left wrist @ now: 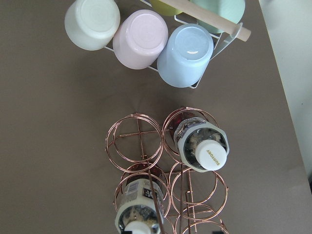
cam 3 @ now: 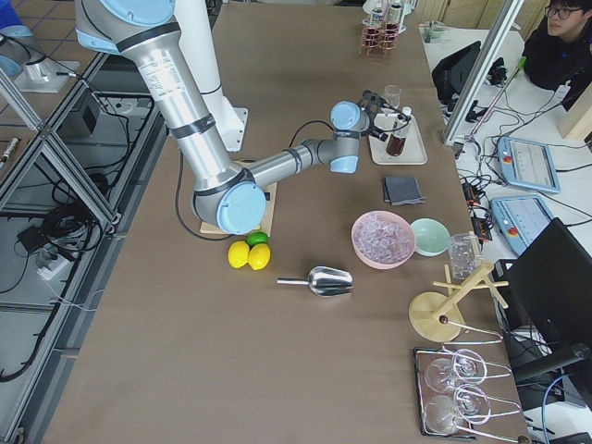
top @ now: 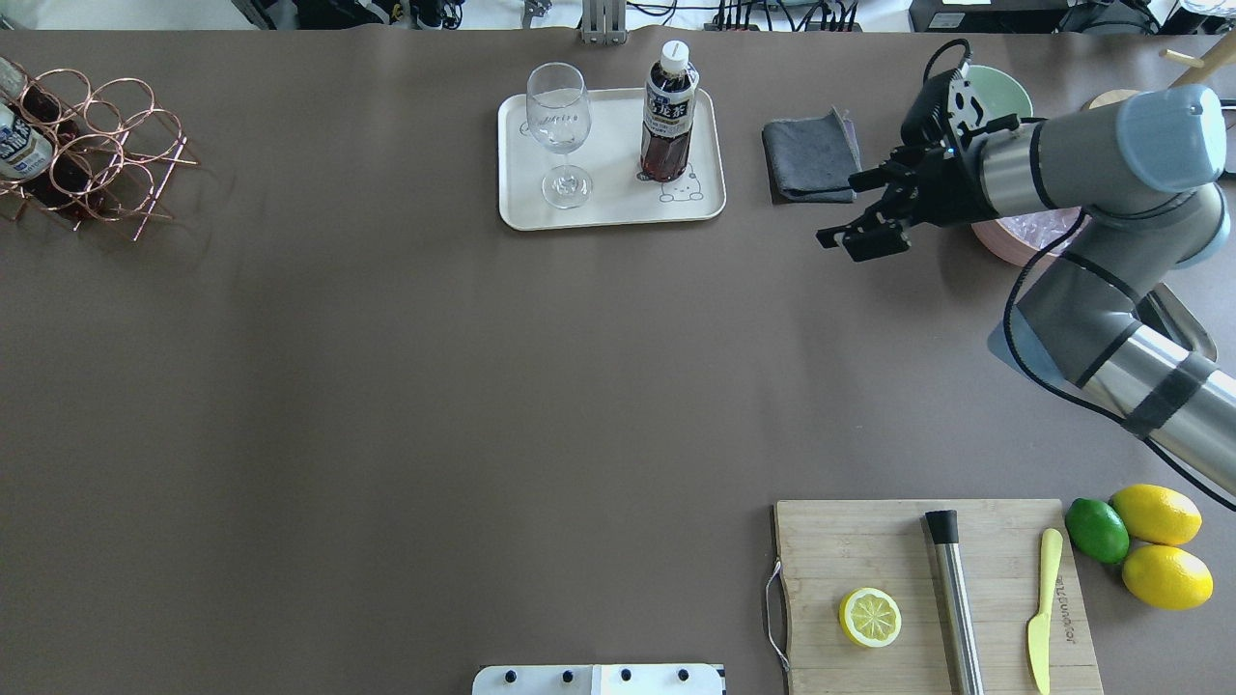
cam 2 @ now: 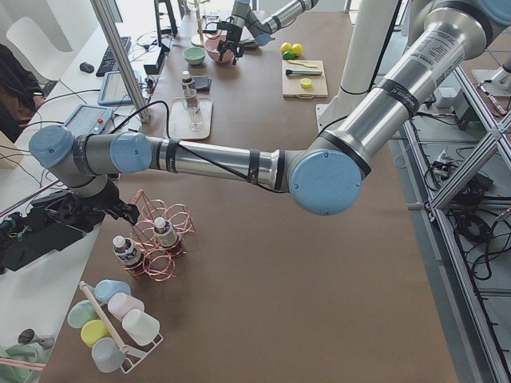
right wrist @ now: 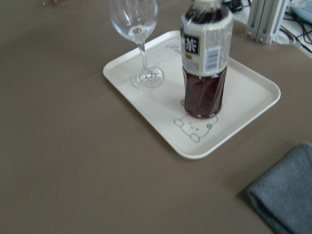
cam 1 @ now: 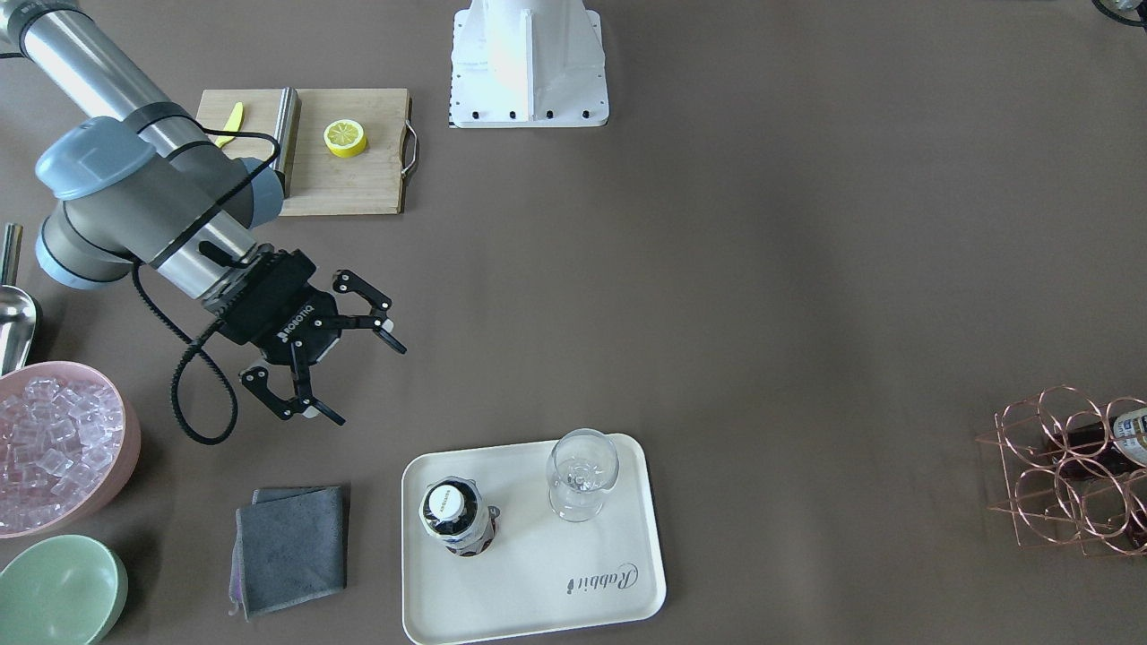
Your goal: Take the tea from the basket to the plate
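Observation:
One tea bottle [cam 1: 457, 517] stands upright on the cream plate [cam 1: 538, 573], beside a wine glass [cam 1: 581, 475]. In the right wrist view this tea bottle [right wrist: 205, 58] rests just behind the plate's [right wrist: 243, 97] bear print. My right gripper [cam 1: 363, 381] hovers open and empty, up and to the left of the plate in the front-facing view. The copper wire basket [left wrist: 165, 170] holds two more tea bottles [left wrist: 202, 146] [left wrist: 139, 209]. My left gripper [cam 2: 120, 211] is just above the basket [cam 2: 160, 247]; it is part open.
A grey cloth [cam 1: 291, 546] lies left of the plate. A pink bowl of ice [cam 1: 54, 448] and a green bowl [cam 1: 58, 591] sit beyond it. A cutting board [cam 1: 349, 179] carries a lemon half. A rack of pastel cups [left wrist: 141, 39] stands beside the basket.

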